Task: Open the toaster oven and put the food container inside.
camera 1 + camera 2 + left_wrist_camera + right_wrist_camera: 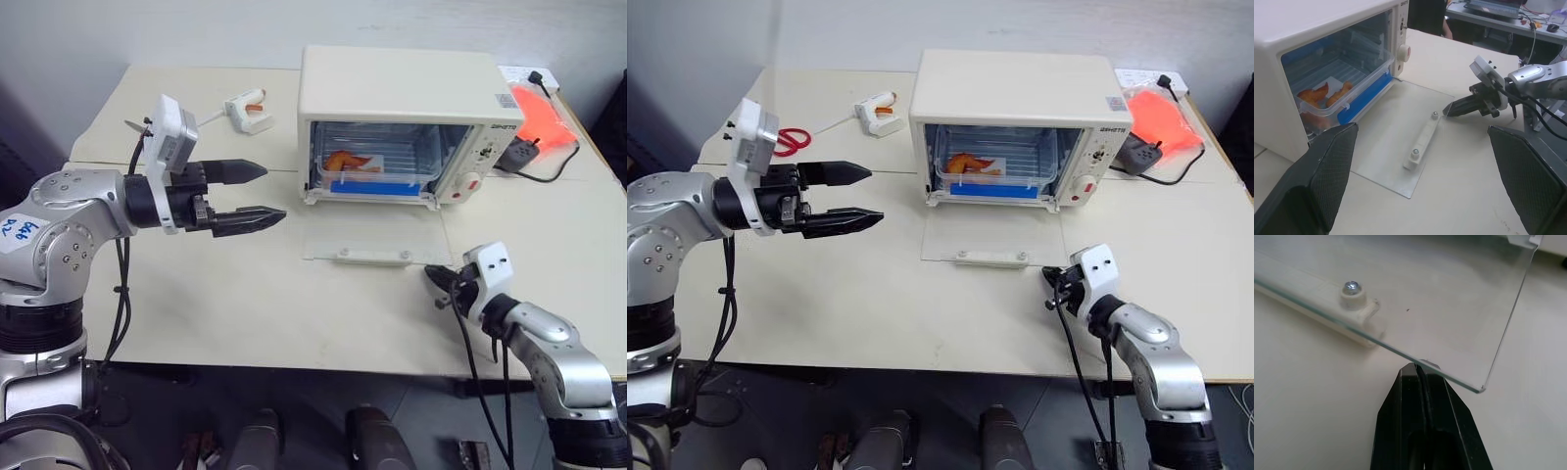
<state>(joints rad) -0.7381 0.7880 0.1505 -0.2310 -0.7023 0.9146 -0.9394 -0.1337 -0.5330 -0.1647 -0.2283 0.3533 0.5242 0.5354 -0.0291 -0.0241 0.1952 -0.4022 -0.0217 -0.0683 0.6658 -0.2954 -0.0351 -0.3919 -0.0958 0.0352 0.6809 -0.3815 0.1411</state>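
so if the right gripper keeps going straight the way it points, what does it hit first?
Most likely the front edge of the toaster oven's open glass door: the shut right gripper sits right at that edge, near its corner.

A cream-white table point(245, 313) is set against a pale, plain wall point(196, 29) — evenly lit. Beyond it, a grey desk point(1498, 19) is seen, and dark floor point(323, 392) below.
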